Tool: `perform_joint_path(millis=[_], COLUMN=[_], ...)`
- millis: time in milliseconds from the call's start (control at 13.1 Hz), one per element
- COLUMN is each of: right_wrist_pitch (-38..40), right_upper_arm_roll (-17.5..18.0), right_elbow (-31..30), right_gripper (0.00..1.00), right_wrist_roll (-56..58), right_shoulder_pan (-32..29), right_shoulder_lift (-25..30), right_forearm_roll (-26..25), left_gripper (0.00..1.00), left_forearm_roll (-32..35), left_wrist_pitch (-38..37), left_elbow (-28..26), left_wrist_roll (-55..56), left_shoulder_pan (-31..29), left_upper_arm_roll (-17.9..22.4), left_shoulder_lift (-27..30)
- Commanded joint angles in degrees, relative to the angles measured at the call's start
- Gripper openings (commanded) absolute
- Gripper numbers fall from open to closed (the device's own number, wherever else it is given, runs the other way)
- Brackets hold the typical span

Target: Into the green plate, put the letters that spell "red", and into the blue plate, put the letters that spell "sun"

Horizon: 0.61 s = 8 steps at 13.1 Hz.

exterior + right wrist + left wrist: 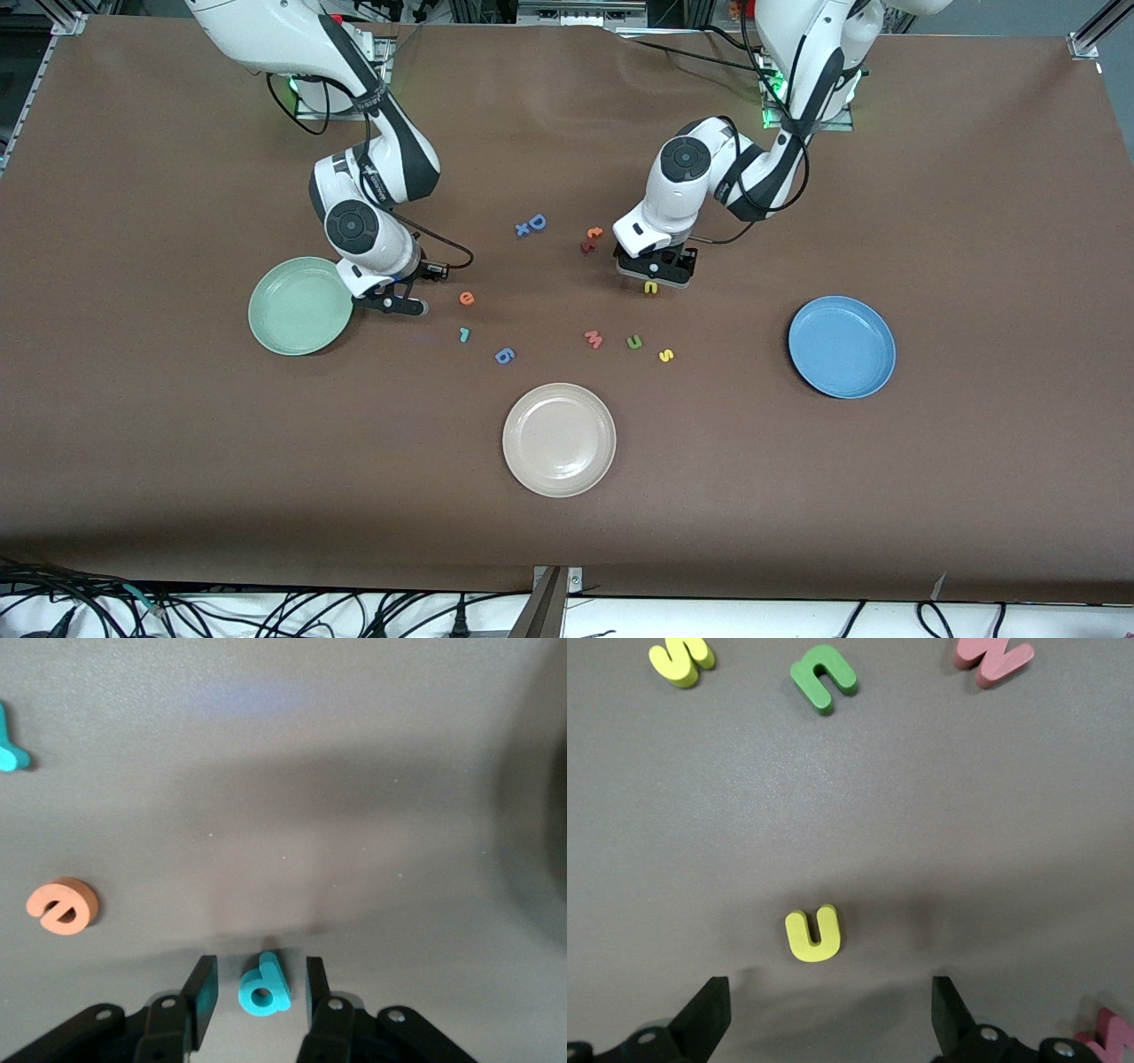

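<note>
The green plate and blue plate hold 0 letters.

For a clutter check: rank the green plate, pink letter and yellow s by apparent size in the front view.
1. green plate
2. pink letter
3. yellow s, only slightly smaller than the pink letter
</note>
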<state>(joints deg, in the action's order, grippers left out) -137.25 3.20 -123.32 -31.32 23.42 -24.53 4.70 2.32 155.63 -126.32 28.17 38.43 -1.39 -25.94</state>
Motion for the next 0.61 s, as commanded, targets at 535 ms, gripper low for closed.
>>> perform_joint_path(millis=[535], right_wrist_pitch=[-1.17], right_upper_arm_roll=[1.02], right_elbow=[-1.23], right_gripper=[0.47], right_wrist_roll=[-0.23], right_shoulder_pan=[0.13], right_shoulder_lift=[0.01], right_forearm_roll=[1.27], left_gripper=[1.00], left_forearm_roll=[1.55], left_wrist_pitch=[0.73], left_elbow=[2.92], left_wrist_roll=[1.45], left_shoulder_pan=[-0.29], left_upper_arm_roll=[0.16], left_shoulder_lift=[-2.79])
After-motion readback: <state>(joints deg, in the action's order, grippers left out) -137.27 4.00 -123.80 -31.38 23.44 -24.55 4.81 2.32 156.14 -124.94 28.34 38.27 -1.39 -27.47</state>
